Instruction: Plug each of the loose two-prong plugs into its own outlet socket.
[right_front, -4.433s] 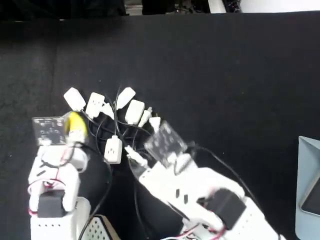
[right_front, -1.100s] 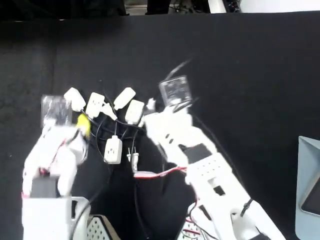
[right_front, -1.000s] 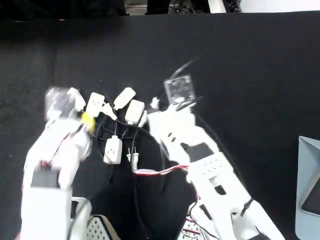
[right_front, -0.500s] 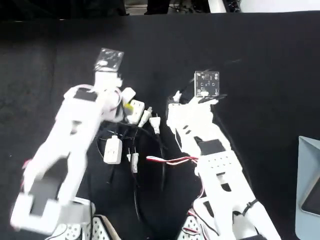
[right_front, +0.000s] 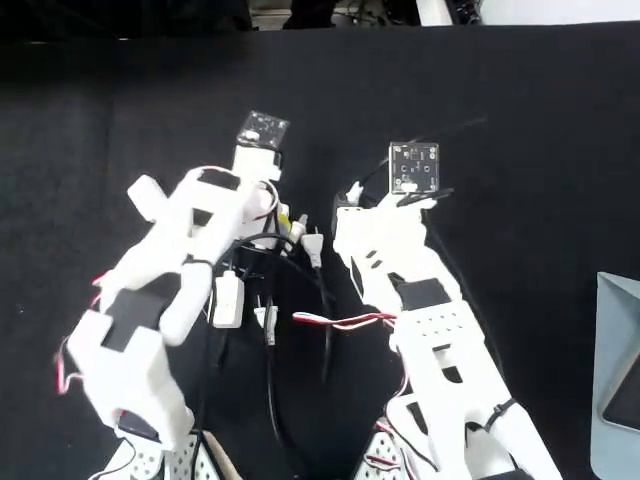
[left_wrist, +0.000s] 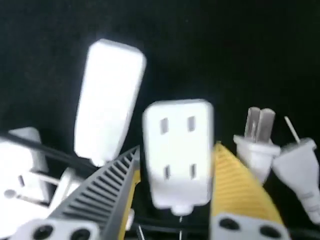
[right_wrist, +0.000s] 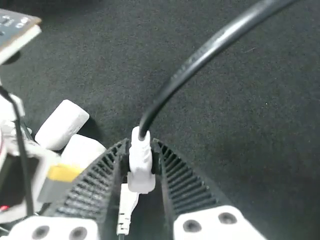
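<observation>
In the left wrist view a white outlet socket (left_wrist: 177, 150) with two pairs of slots lies between the grey and yellow fingers of my left gripper (left_wrist: 175, 200), which is open and flanks it. Two loose white plugs (left_wrist: 257, 140) lie just beside the yellow finger. In the high view the left gripper (right_front: 276, 214) sits over the socket cluster, covering part of it. My right gripper (right_wrist: 141, 172) is shut on a white plug (right_wrist: 141, 162) with a black cable, held above the mat; in the high view it (right_front: 350, 196) is right of the cluster. One loose plug (right_front: 313, 243) lies between the arms.
Another socket (left_wrist: 110, 100) lies beyond the flanked one. In the high view a socket (right_front: 227, 297), a small plug (right_front: 267, 318) and tangled black cables lie under the left arm, and one socket (right_front: 147, 195) sits at the far left. A grey-blue tray (right_front: 615, 370) is at the right edge.
The left arm swung right and down, from the cluster's left end to over its middle. The right arm carried its plug forward and right out of the cluster, then held still.
</observation>
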